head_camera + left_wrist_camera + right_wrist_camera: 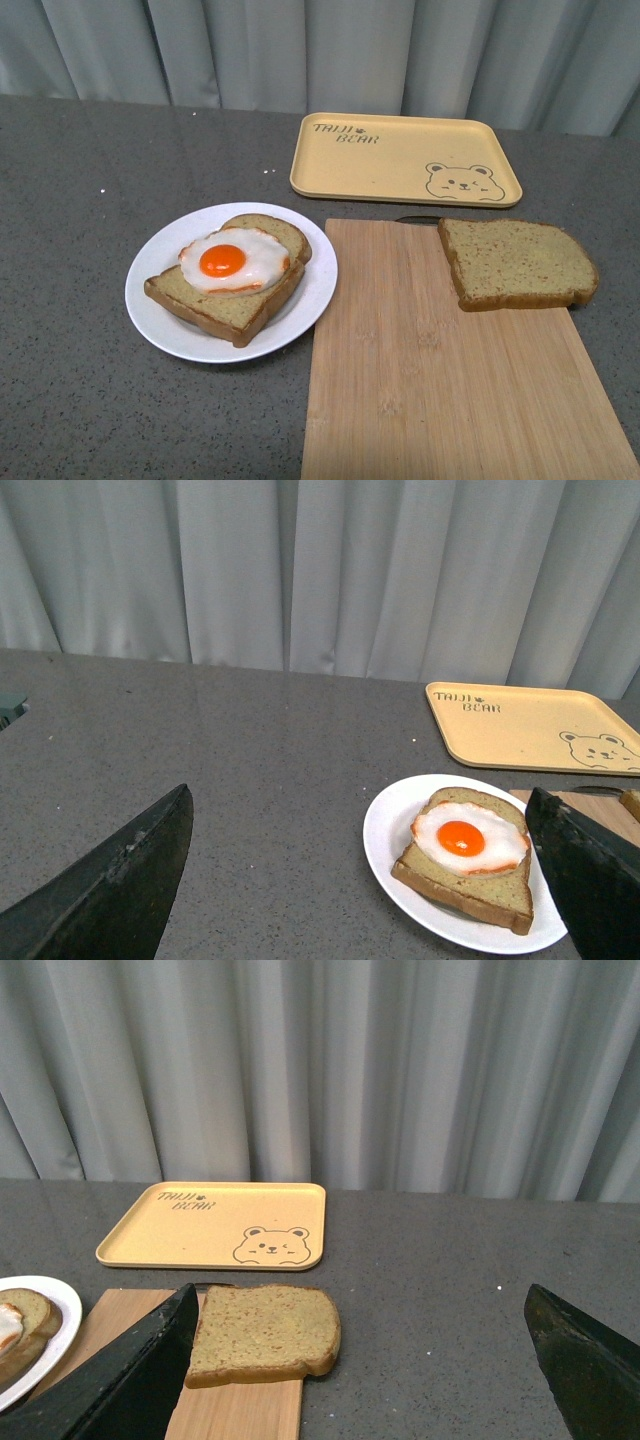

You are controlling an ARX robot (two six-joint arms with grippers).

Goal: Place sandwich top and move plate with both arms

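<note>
- Two bread slices show: the plain tan-brown speckled sandwich top (518,263) lies on the far right corner of the pale wooden cutting board (440,400), overhanging its edge.
- Just left of the board, the round white plate (160,320) holds the egg-topped slice (240,270).
- Left gripper (358,798) and right gripper (360,1290) are both spread wide, holding nothing.

Shows 2 matte black fingers (110,890) on the left gripper (360,792), broad angular wedges narrowing to blunt tips. Carries grey scuffs and pale specks along the flat inner faces, heaviest near the edges. Repeats the form on the right gripper (360,1289): 2 black wedges, flat-sided, dull in finish, lightly worn grey. Cuts off at the frame in both wrist views, hiding everything behind the fingers.
</note>
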